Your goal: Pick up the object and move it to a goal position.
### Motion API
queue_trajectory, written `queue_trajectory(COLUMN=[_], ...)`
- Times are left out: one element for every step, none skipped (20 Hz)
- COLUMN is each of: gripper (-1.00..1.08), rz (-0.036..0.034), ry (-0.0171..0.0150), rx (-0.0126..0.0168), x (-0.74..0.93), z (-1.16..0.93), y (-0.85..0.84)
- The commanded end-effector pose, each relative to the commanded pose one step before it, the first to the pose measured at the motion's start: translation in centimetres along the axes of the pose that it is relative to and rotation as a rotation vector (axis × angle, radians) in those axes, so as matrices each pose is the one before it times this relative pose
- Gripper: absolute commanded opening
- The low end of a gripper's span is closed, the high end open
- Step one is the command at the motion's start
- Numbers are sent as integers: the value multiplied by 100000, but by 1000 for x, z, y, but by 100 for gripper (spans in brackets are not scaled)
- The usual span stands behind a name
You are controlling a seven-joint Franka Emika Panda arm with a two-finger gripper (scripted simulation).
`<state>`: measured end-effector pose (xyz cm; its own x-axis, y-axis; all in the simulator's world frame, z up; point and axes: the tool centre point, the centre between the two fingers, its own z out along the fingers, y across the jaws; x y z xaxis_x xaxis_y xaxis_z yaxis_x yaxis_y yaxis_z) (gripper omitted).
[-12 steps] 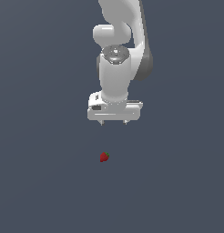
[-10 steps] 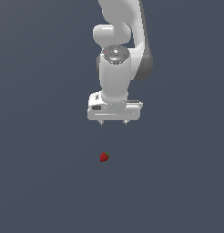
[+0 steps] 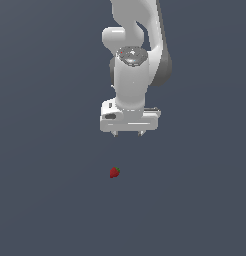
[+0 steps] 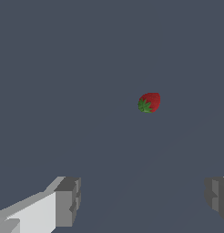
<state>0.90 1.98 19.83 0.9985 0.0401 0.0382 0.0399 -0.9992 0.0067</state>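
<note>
One strawberry (image 3: 114, 172) lies alone on the grey worktop (image 3: 45, 200), apart from the one white gripper (image 3: 128, 133), a little below the exterior view's centre. Jaws spread wide, two fingers (image 4: 68, 200), holding nothing.

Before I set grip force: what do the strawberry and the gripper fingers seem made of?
The strawberry: matte red body with a green leafy top, evenly shaded without glints; could be plastic or rubber, the render leaves it open. The gripper looks like smooth white hard plastic or painted metal; its fingers end in dull, ridged grey pads, perhaps rubber.
</note>
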Motion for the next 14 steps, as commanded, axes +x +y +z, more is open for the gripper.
queue_trajectory(gripper=[100, 100, 100, 100, 100, 100, 100, 100, 100, 100, 100, 100, 100, 100], rz=[-643, 0, 158, 321, 466, 604, 758, 904, 1048, 1190, 1319, 1475, 1622, 1774], ry=[235, 0, -61, -44, -38, -33, -32, -33, -35, -42, -53, -66, -75, -81], rx=[-3, 0, -3, 11, 21, 30, 39, 47, 54, 59, 62, 66, 69, 73], x=[-13, -8, 9, 16, 28, 39, 50, 61, 72, 81, 90, 100, 110, 121], z=[-111, -7, 36, 34, 41, 48, 57, 67, 77, 88, 100, 114, 126, 138], y=[-151, 16, 25, 35, 32, 27, 30, 30, 32, 39, 44, 54, 59, 62])
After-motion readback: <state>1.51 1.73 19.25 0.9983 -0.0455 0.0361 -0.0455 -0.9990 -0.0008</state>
